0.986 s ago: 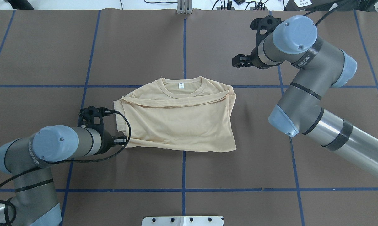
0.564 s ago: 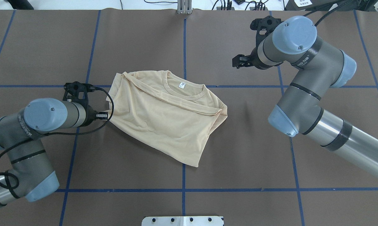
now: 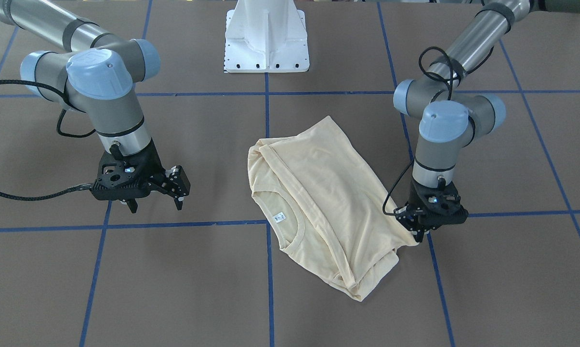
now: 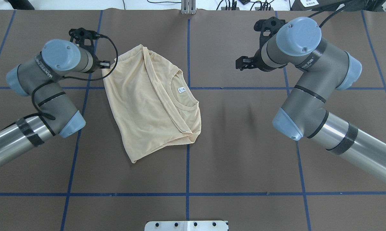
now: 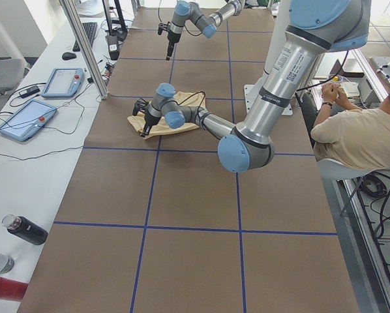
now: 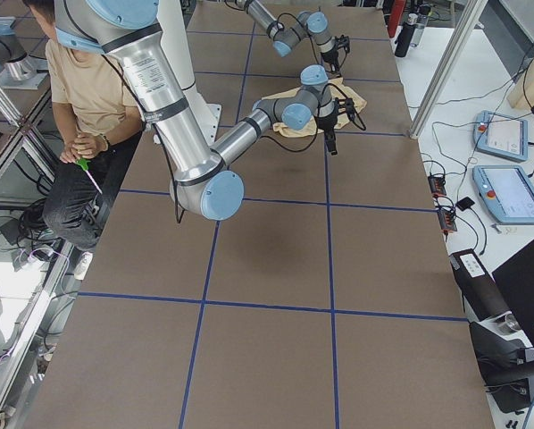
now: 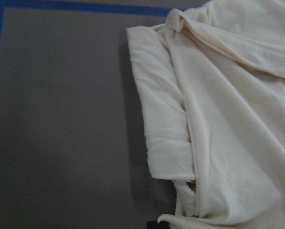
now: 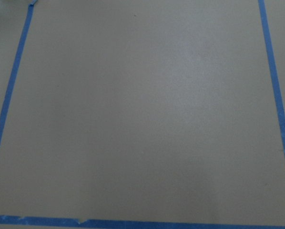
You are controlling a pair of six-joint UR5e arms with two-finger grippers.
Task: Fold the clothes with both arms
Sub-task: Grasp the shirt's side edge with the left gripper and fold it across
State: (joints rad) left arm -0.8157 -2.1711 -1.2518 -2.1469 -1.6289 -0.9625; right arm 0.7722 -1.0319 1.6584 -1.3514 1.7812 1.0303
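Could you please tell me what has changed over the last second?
The left end effector, gripping the T-shirt by its edge, swept away from the robot, dragging the garment about a quarter turn clockwise in the overhead view. The right end effector stayed open, hovering clear of the cloth.

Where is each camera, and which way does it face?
Front: across the table, facing the robot: left arm, right arm, shirt.
Overhead: behind the robot, looking down; same arms, shirt.
Left side: table end, left arm nearest.
Right side: opposite end, right arm nearest.
Left wrist: down on shirt.
Right wrist: down on table, blue tape; no arm.
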